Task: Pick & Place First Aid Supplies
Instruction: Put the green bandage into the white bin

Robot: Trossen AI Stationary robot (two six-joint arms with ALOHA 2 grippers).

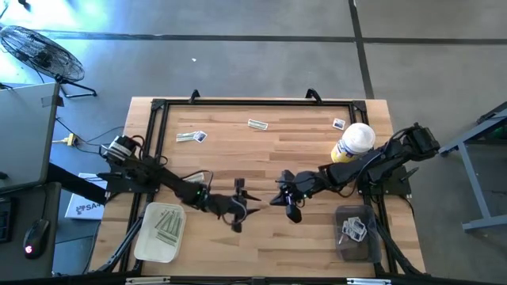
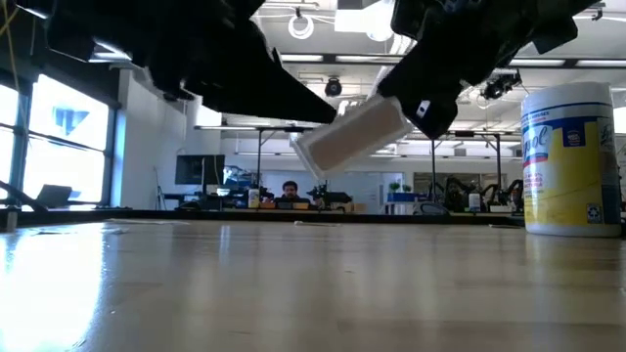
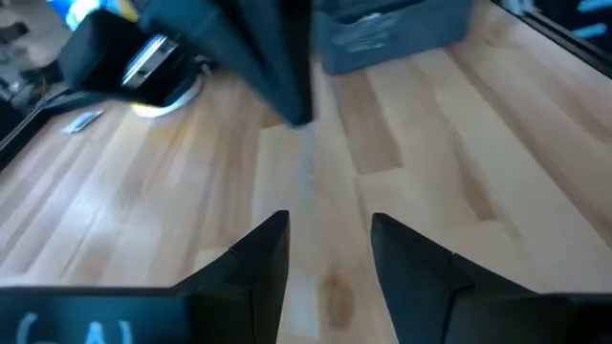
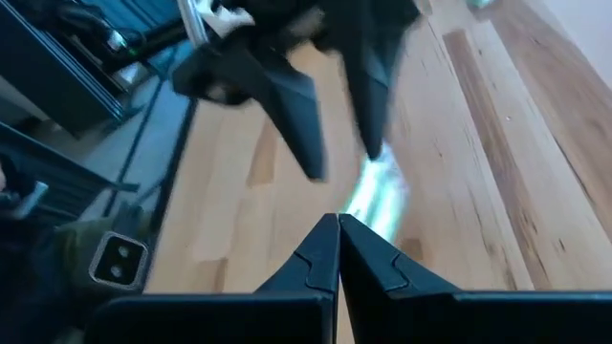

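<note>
Mid-tabletop [image 1: 261,229], the right end effector [image 4: 337,234] has its fingers pressed together on a pale greenish strip packet [image 4: 375,191]. The left end effector [image 3: 327,250] faces it, fingers parted, holding nothing. Other packets lie along the far edge [image 1: 257,124], and more in the left tray [image 1: 162,229].

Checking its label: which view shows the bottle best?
Low view: the bottle stands full height, label facing the camera. High view shows mostly its cap from above; wrist views show nothing clear of it.

Yellow bottle [image 1: 351,144], white cap; pale strip [image 4: 375,191], maybe greenish; light wood table [image 1: 269,237].
</note>
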